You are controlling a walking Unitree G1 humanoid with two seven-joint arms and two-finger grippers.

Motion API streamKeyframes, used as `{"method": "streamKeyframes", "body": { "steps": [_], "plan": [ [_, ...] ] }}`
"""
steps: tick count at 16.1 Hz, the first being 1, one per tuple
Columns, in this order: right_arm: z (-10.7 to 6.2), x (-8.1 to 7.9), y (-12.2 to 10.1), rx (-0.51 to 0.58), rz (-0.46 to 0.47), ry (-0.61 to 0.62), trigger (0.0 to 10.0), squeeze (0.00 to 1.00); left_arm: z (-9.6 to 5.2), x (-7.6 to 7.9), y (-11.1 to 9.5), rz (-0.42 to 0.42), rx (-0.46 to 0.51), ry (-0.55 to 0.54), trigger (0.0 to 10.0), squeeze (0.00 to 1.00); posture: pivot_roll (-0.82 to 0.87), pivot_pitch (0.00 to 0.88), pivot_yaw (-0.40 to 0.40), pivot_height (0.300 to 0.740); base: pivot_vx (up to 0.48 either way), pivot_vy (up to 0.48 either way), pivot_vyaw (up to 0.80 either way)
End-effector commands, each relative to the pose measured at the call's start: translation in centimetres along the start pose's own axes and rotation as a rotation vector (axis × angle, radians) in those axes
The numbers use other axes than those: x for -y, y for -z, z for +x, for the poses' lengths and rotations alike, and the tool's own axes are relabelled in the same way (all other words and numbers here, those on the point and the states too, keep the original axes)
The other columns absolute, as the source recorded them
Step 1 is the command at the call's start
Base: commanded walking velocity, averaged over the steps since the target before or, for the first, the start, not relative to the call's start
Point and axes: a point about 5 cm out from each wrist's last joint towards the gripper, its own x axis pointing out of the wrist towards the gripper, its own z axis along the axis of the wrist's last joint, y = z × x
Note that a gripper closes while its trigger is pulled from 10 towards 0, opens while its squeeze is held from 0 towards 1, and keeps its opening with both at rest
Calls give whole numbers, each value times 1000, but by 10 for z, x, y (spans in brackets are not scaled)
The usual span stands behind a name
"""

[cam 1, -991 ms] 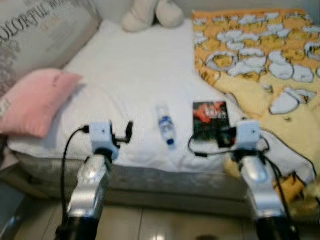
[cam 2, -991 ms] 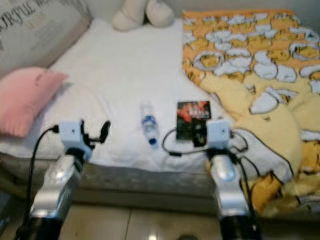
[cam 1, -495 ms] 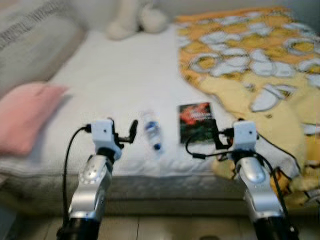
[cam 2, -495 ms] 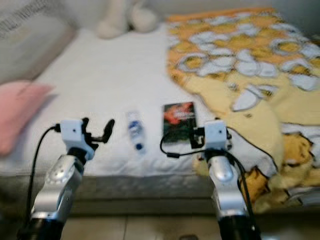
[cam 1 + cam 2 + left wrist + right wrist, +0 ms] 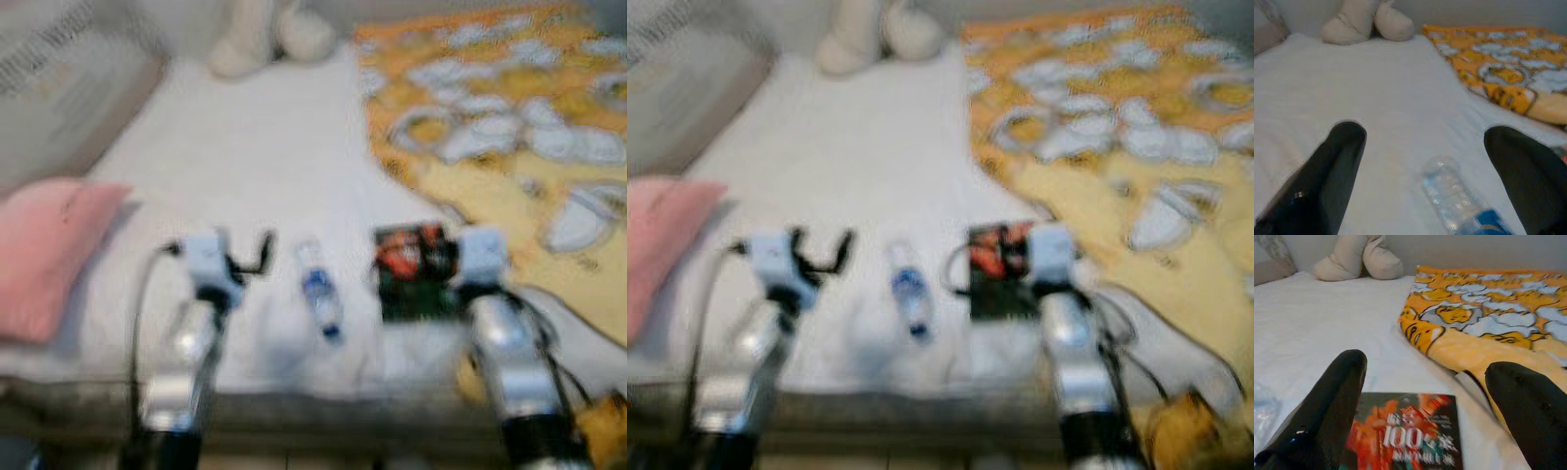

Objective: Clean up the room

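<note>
A blurred view down onto a bed (image 5: pixel 245 147) with a white sheet. At the left edge lies a pink pillow (image 5: pixel 49 250), with a large grey cushion (image 5: pixel 69 83) behind it. The left gripper (image 5: pixel 1425 161) hovers above the near edge of the bed, its two black fingers spread wide. Just ahead of it, and a little toward the robot's right, a clear plastic bottle (image 5: pixel 319 292) with a blue label lies on its side; its long axis runs roughly away from the near edge, so it points along the fingers' reach instead of across the gap (a turn of the wrist would probably help). The left arm looks nearer to the bottle. To the right of the bottle a dark book (image 5: pixel 1405 435) with a red cover picture lies flat near the same edge. The right gripper (image 5: pixel 1425 406) hangs directly over it, fingers also spread wide, holding nothing. Further right a yellow patterned blanket (image 5: pixel 509 127) covers the bed's right side. A pale soft toy (image 5: pixel 269 34) sits at the far edge.
</note>
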Motion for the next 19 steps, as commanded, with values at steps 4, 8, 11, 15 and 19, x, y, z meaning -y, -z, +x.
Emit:
{"method": "streamKeyframes", "body": {
  "steps": [4,8,11,15,19],
  "plan": [
    [26,-43,-4,-60,93,-166,10000,0,-11,-12,-2,31,-16,-36,10000,0,-147,0,170,740,0,0,0],
    [52,-61,-2,-163,160,-108,10000,0,-43,-28,-6,64,-80,-13,10000,0,-13,19,179,740,0,0,0],
    [55,-72,8,-239,121,-58,10000,0,-96,-47,-8,114,-209,16,10000,0,101,89,194,740,0,0,0],
    [50,-86,26,-405,94,-68,10000,0,-110,-34,-10,82,-247,15,10000,0,105,123,172,740,0,0,0],
    [46,-71,37,-463,-2,29,10000,0,-113,-31,-10,52,-263,11,10000,0,94,142,165,740,0,0,0]
  ]
}}
